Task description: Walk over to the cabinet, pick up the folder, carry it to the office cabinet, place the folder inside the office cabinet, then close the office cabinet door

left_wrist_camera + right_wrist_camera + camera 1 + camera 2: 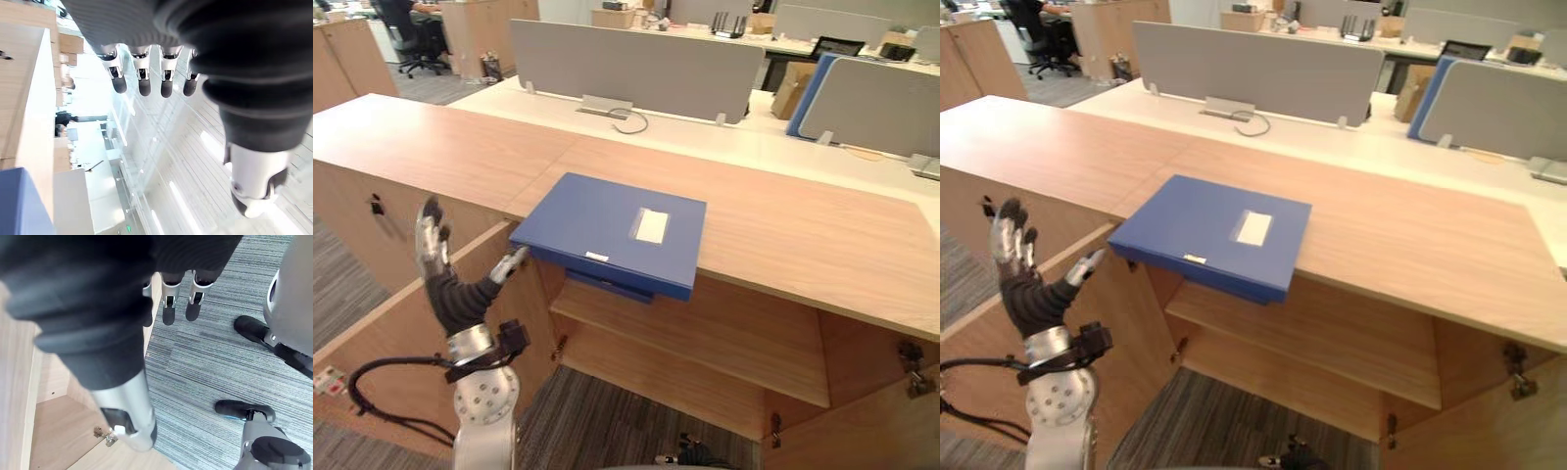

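Well, left hand (438,264) up and spread just beside the blue folder (607,230)
Nearest me, the right hand (168,311) hangs over the grey carpet (205,357), fingers straight and loose, holding nothing. The left hand stands raised in front of the open left door (401,323), fingers fanned, thumb out toward the folder's near corner; I cannot tell if it touches. That folder lies flat on the cabinet (783,215) top, its front edge overhanging the open compartment and the shelf (724,333) inside. Behind it stand grey desk dividers (636,64)
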### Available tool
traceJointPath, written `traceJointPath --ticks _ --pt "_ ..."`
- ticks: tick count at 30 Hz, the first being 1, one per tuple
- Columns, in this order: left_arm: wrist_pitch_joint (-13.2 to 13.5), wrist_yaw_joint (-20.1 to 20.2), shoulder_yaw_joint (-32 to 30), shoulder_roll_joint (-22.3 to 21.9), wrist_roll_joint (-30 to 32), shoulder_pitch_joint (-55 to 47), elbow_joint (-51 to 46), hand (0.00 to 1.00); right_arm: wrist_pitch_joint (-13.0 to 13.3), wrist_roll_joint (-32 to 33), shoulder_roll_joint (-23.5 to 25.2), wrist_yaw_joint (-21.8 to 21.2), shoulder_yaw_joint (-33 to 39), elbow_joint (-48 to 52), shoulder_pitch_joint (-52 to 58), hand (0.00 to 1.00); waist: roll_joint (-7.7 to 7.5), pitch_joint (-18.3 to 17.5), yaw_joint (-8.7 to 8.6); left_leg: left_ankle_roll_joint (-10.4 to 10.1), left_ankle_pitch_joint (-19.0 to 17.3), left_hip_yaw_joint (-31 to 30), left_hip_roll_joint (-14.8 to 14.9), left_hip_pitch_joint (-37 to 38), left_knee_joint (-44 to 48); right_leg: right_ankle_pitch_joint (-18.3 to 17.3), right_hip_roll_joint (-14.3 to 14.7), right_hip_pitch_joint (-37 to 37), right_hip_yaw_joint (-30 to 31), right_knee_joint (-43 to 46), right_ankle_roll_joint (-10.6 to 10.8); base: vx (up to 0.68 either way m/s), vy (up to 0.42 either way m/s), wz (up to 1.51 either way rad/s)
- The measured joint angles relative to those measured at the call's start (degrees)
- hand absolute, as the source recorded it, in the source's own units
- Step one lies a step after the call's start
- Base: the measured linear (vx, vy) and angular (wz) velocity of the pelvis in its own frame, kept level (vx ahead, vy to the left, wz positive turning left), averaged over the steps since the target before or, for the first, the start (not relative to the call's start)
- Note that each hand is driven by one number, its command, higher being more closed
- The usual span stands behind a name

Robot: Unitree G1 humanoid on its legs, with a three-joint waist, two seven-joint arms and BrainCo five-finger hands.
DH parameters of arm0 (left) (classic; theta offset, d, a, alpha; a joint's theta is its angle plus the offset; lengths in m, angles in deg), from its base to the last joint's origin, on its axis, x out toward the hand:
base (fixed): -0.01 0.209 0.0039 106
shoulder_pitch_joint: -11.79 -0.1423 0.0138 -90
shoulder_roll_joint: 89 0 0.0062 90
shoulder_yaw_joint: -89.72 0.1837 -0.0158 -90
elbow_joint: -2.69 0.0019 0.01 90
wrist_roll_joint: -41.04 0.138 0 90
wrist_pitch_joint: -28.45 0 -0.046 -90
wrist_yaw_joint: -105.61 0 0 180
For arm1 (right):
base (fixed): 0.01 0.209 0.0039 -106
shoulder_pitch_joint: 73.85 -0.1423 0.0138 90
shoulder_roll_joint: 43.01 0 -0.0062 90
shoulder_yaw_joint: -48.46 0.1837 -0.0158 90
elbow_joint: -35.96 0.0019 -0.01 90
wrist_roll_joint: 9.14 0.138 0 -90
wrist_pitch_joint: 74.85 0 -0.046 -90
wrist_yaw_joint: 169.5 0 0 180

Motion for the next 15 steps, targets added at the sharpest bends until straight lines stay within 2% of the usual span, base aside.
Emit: traceJointPath --ticks 1,3,5,8,13,15 --pt "0.45 0.15 1.03 1.25 4.56 1.22 1.45 0.00 0.01 -0.85 0.00 -0.28 -0.11 -0.02 -0.11 0.00 0.19 -0.20 -0.57 0.00 0.00 0.76 0.08 0.15 -0.21 0.46 0.19 -0.10 0.83 -0.63 -0.05 -0.05 0.020 -0.39" --pt "0.33 -0.69 1.06 2.04 9.77 2.97 3.90 0.00 0.38 -0.86 0.00 -0.52 -0.13 -0.24 -0.32 0.00 0.33 -0.49 -1.33 0.01 -0.01 1.75 0.31 0.20 -0.41 0.92 0.53 -1.08 2.33 -1.00 -0.30 -0.06 0.012 -0.36" --pt "-0.07 -1.71 1.08 2.51 14.53 4.54 7.20 0.00 1.09 -0.87 -0.16 -0.48 -0.09 -1.64 -1.19 0.00 0.40 -0.50 -1.67 0.02 0.00 2.51 0.53 0.12 -0.63 1.33 0.94 -1.39 3.21 -1.25 -0.60 -0.03 -0.011 -0.29" --pt "-1.10 -2.01 1.41 6.14 20.21 6.20 14.05 0.00 1.06 -1.99 -0.27 -0.49 0.36 -2.35 -2.08 0.00 0.55 -0.47 -2.77 0.07 0.41 2.74 0.50 0.45 -1.68 1.73 1.68 -1.59 3.58 -1.68 -0.82 -0.01 -0.020 -0.09" --pt "-1.28 -2.03 2.36 6.90 23.02 7.10 21.46 0.00 0.99 -3.15 -1.48 -0.40 4.39 -2.33 -2.35 0.00 1.48 0.03 -3.09 0.37 0.94 2.78 0.00 1.30 -3.26 1.78 1.43 -1.70 3.61 -1.78 -0.84 0.00 0.008 0.00" --pt "-1.55 -2.01 3.15 8.02 24.67 7.20 24.83 0.00 0.95 -4.16 -2.34 -0.39 4.49 -2.36 -2.60 0.00 1.92 0.23 -3.75 0.51 1.03 2.74 -0.36 1.59 -3.73 1.87 1.12 -1.70 3.54 -2.03 -0.70 -0.03 0.046 0.02"
